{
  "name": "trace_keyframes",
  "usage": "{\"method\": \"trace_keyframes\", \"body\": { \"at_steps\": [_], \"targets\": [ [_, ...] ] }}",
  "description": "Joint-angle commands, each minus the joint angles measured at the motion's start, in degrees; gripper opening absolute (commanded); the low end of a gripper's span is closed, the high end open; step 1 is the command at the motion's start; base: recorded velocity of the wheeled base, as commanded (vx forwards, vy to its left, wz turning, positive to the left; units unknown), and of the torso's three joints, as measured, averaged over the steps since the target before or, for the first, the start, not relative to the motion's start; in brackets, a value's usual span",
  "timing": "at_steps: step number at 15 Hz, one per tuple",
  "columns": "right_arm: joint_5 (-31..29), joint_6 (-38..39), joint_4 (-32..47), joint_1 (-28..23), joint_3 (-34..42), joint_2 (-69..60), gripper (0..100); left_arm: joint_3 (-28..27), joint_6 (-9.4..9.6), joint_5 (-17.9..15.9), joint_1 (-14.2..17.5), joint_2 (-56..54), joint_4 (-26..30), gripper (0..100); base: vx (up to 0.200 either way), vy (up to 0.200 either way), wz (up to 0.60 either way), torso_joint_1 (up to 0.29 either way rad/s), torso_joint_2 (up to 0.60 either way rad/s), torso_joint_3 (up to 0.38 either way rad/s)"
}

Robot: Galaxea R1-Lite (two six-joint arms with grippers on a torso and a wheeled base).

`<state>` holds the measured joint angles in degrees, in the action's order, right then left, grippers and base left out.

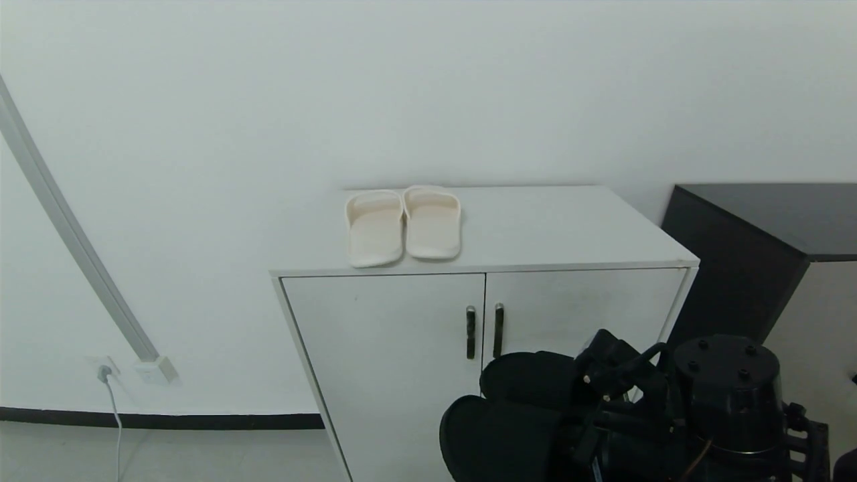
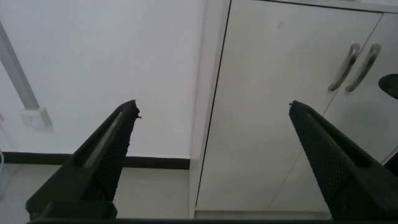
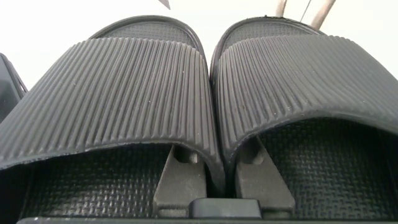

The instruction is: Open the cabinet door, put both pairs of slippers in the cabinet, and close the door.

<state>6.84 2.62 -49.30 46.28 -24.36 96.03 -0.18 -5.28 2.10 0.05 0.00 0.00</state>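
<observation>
Cream-coloured slippers lie as a pair on the top of the white cabinet. They sit side by side and touching, on the left part of the top, reaching almost to the front edge. Both cabinet doors are closed, and the two dark handles stand upright next to each other at the middle seam.

Low in front of the right door, the right arm is bent upward with its wrist turned toward the cabinet. The right pincer holds the black slippers together as one pair. In the right wrist view, one finger goes under the ribbed strap of each slipper. The two inner side walls are squeezed between the fingers, so the pincer is nearly closed on them. The far ends of the slippers point toward the handles, and the pair hangs just below handle height, near the door; I cannot tell if it touches it.

The left pincer is wide open and holds nothing. Its two dark fingers are spread far apart. It faces the left front corner of the cabinet and the left door from a low position, apart from the cabinet.

At the right of the white cabinet stands a black cabinet. On the wall at the left, a grey duct runs down at a slant to a socket with a cable plugged in.
</observation>
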Motion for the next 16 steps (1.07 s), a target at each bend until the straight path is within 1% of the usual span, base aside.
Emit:
{"method": "trace_keyframes", "body": {
  "at_steps": [1,7,11,12,13,14,15,16],
  "targets": [
    [0.0,-0.1,-0.1,0.1,0.1,0.6,0,0.0,0.01,0.0,0.0,0.0,0.0,100,0.0,0.0,0.0,-0.188,0.5,0.305],
    [-0.3,-0.1,-0.4,0.3,0.2,0.4,0,0.0,0.09,-0.1,0.0,0.1,0.0,100,0.0,0.0,0.0,-0.159,0.48,0.325],
    [-0.2,-0.1,-0.5,0.5,0.5,0.6,0,0.0,0.27,0.0,0.1,0.0,0.0,100,0.0,0.0,0.0,-0.119,0.46,0.341],
    [-0.2,-0.1,-0.5,0.5,0.6,0.6,0,0.0,0.62,0.1,0.0,0.0,0.0,100,0.0,0.0,0.0,-0.1,0.45,0.354],
    [-0.2,-0.1,-0.7,0.5,0.8,0.4,0,-0.3,3.17,0.4,0.1,0.0,-0.1,100,0.0,0.0,0.0,-0.071,0.46,0.369],
    [-0.3,-0.1,-1.2,0.6,0.9,0.4,0,-0.3,3.7,0.3,0.1,0.0,-0.1,100,0.0,0.0,0.0,-0.071,0.46,0.378],
    [-0.4,-0.2,-1.7,0.7,0.9,0.4,0,-2.0,3.52,0.2,0.1,0.4,-0.3,100,0.0,0.0,0.0,-0.051,0.45,0.383],
    [-0.4,-0.5,-2.1,0.7,1.2,0.2,0,-9.0,1.06,-0.2,0.0,2.8,0.1,100,0.0,0.0,0.0,0.002,0.35,0.3]
  ]
}}
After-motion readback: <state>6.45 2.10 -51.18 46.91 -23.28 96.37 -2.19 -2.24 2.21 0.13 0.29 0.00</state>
